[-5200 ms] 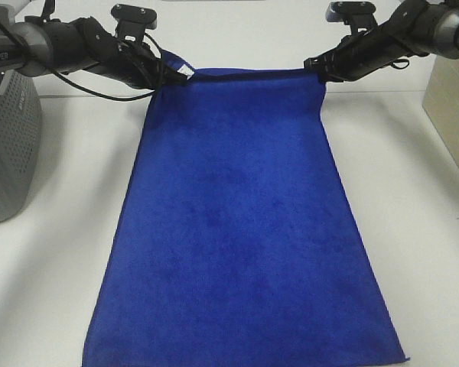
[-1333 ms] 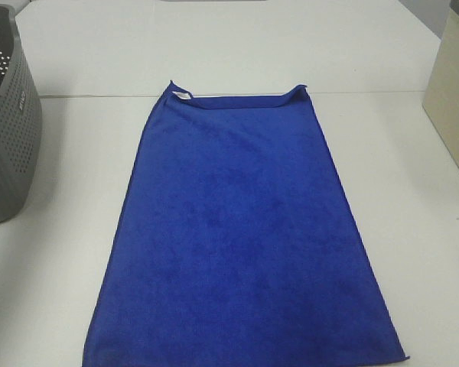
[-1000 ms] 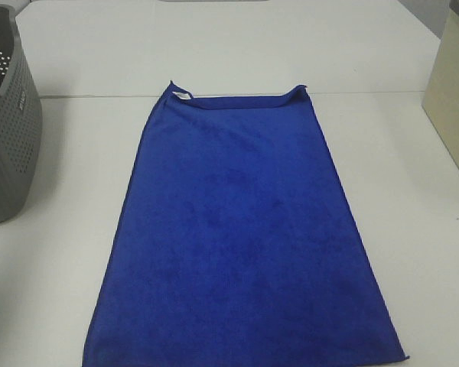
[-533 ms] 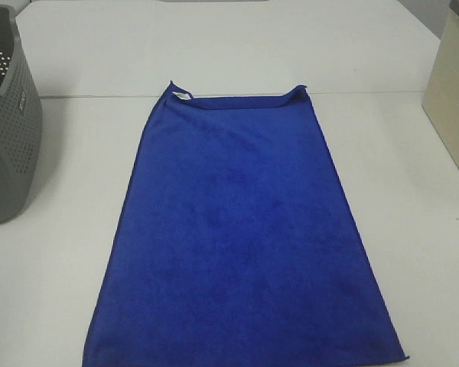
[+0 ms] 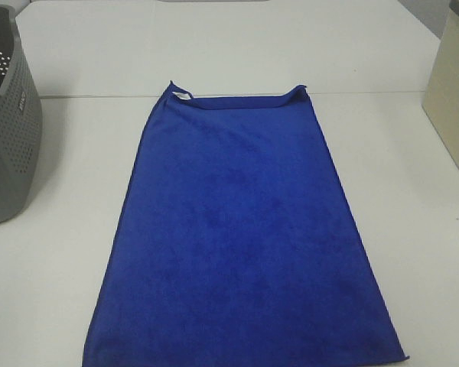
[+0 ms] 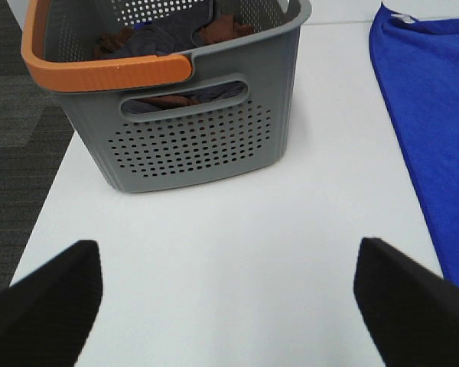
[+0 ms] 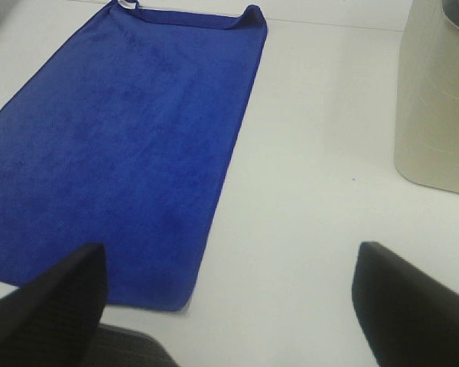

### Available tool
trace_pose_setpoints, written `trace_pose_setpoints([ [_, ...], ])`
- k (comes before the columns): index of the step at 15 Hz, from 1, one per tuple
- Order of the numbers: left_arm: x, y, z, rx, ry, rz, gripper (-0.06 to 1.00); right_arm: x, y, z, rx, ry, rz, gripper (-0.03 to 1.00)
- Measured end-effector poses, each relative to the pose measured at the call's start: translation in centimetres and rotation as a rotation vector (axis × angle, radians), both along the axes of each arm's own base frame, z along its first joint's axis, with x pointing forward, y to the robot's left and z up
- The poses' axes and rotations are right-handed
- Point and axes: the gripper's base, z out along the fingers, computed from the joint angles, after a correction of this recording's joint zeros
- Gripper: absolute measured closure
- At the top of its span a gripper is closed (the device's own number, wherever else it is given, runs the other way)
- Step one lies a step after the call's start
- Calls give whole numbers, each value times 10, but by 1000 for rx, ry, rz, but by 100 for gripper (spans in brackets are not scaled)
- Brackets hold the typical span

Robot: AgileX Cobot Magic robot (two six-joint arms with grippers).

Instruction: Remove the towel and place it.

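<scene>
Towel (image 5: 241,237) flat on table (image 5: 413,199); basket (image 6: 183,99) left of it; left gripper (image 6: 226,294) and right gripper (image 7: 229,294) spread wide, holding nothing.

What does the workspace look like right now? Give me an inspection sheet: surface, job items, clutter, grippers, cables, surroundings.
Surface: white table, bare apart from the items below.
Job's things: blue towel lies spread flat on the table, its two far corners slightly curled up, white tag at the far left corner; nothing holds it.
Clutter: grey perforated basket with an orange handle stands left of the towel, apart from it, with dark cloths inside; beige container stands to the right, apart from the towel.
Grippers: left gripper open and empty over bare table; right gripper open and empty near the towel's near corner.
Cables: nothing seen.
Surroundings: dark carpet floor beside the table.
</scene>
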Motion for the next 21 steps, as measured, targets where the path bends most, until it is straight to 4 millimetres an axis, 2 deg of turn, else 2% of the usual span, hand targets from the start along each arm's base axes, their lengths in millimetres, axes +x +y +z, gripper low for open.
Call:
trace_pose_setpoints([
  [21,1,-7,0,-86,-5,-39,12,2,0,-2,-1,-2,0,13],
])
